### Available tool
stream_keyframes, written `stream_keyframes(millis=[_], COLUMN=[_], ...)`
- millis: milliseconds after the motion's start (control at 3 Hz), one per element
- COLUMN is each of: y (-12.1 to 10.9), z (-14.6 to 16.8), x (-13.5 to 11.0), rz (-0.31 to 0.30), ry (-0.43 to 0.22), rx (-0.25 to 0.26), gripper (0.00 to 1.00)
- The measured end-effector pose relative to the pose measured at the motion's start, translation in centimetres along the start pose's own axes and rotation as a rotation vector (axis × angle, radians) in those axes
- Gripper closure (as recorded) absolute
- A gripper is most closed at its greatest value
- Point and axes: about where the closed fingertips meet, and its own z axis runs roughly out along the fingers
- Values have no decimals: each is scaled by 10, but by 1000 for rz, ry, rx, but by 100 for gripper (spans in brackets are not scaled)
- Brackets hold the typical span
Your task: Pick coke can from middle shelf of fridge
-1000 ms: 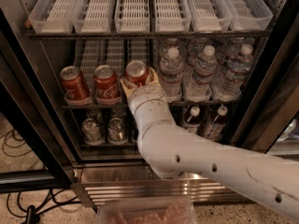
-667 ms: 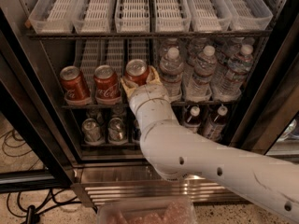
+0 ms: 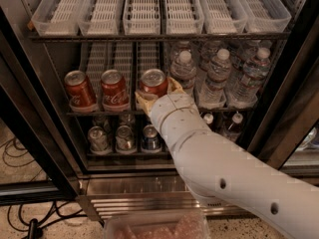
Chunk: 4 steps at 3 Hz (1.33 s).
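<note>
Two red coke cans stand in a row on the middle shelf (image 3: 99,113) of the fridge (image 3: 30,133), and a third is held lifted off the shelf. The left can (image 3: 79,89) and the middle can (image 3: 114,88) stand free. My gripper (image 3: 157,92) reaches in from the lower right on a white arm and is shut on the right coke can (image 3: 153,81). One tan finger (image 3: 142,101) is at the can's left and the other at its right. The can's lower part is hidden behind the wrist.
Clear water bottles (image 3: 217,76) fill the right half of the middle shelf, close to the gripper. Silver and blue-and-silver cans (image 3: 124,138) sit on the lowest rack. Empty white lane trays (image 3: 144,9) are on the top shelf. Black door frames flank both sides; cables (image 3: 20,153) lie on the floor.
The right coke can has shifted slightly to the right with the gripper. The other two cans have stayed put.
</note>
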Motion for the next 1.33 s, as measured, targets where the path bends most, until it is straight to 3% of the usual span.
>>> stream_keyframes(millis=[333, 667, 1000, 1333], y=[-20, -23, -13, -14], z=[-17, -25, -29, -29], x=[11, 27, 27, 25], rz=[70, 153, 165, 160], ry=[68, 123, 127, 125], rx=[-41, -130, -191, -181], gripper=[100, 100, 100, 100])
